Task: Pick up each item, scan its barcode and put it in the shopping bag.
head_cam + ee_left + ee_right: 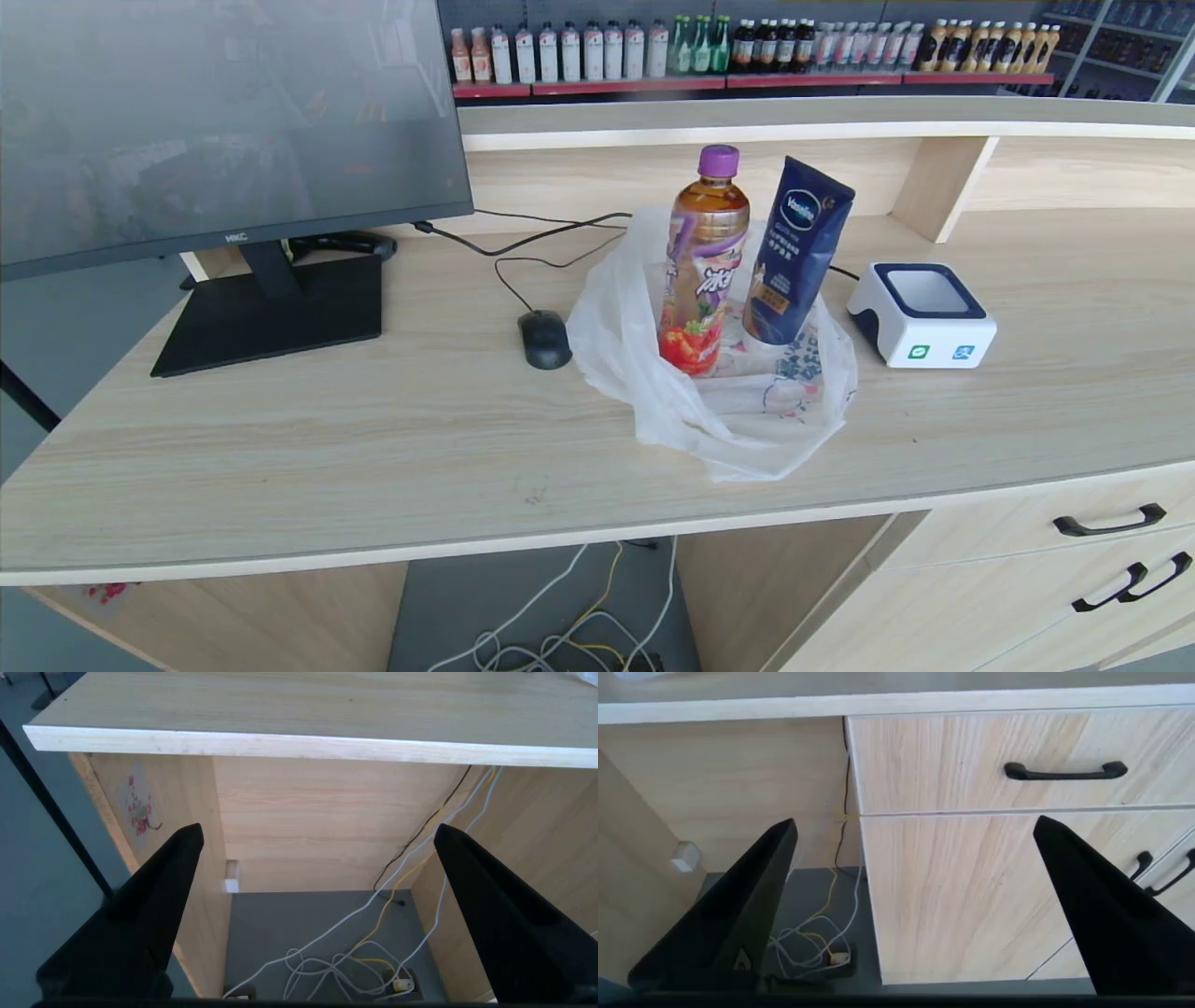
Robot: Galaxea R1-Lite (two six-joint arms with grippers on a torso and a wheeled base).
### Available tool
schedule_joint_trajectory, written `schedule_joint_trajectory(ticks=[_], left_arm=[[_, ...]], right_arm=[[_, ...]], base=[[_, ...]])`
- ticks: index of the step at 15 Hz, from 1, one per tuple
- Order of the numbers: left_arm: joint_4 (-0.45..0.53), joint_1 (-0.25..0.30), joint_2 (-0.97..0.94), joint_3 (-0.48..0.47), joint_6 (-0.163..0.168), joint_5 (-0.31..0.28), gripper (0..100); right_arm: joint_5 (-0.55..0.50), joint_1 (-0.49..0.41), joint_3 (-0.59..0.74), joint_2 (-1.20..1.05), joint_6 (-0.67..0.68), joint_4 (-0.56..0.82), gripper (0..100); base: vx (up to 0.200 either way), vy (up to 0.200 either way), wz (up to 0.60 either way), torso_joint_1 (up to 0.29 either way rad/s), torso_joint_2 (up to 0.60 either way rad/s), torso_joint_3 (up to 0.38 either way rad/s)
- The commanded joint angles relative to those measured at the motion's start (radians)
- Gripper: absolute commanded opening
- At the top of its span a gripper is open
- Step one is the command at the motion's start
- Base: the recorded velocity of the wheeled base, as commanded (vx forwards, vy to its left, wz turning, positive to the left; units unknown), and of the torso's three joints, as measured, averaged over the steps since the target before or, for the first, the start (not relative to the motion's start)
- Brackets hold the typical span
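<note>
The shopping bag [738,411], thin white plastic, sits open on the pale wooden desk [373,439], right of the middle and slumped low around its load. Two items stand upright inside it, side by side: a tea bottle [702,261] with a purple cap on the left and a dark blue tube [795,252] on the right, leaning slightly right. Just right of the bag sits the white barcode scanner [920,315] with its dark-rimmed window facing up. A black mouse [544,339] lies just left of the bag, and a monitor [224,121] stands at the far left. The left arm's fingers [140,924] are spread wide and hold nothing, low before the desk's near edge, facing the cables [327,961] underneath. The right arm's fingers [729,919] are likewise spread and bare, facing the drawers [990,765].
</note>
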Motion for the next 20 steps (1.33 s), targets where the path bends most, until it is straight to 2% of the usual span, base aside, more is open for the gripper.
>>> schedule_joint_trajectory(ticks=[1, 6, 20], left_arm=[[0.0, 0.001, 0.0, 0.0, -0.001, 0.0, 100], [-0.002, 0.001, 0.0, 0.0, -0.004, 0.0, 100], [0.0, 0.001, 0.0, 0.0, -0.007, 0.0, 100]], right_arm=[[0.0, 0.0, 0.0, 0.002, -0.001, 0.0, 100], [0.0, 0.0, 0.0, 0.002, -0.001, 0.0, 100], [0.0, 0.0, 0.002, 0.002, -0.01, -0.002, 100]], base=[[0.0, 0.0, 0.0, 0.0, 0.0, 0.0], [0.0, 0.0, 0.0, 0.0, 0.0, 0.0], [0.0, -0.2, 0.0, -0.001, 0.0, 0.001]])
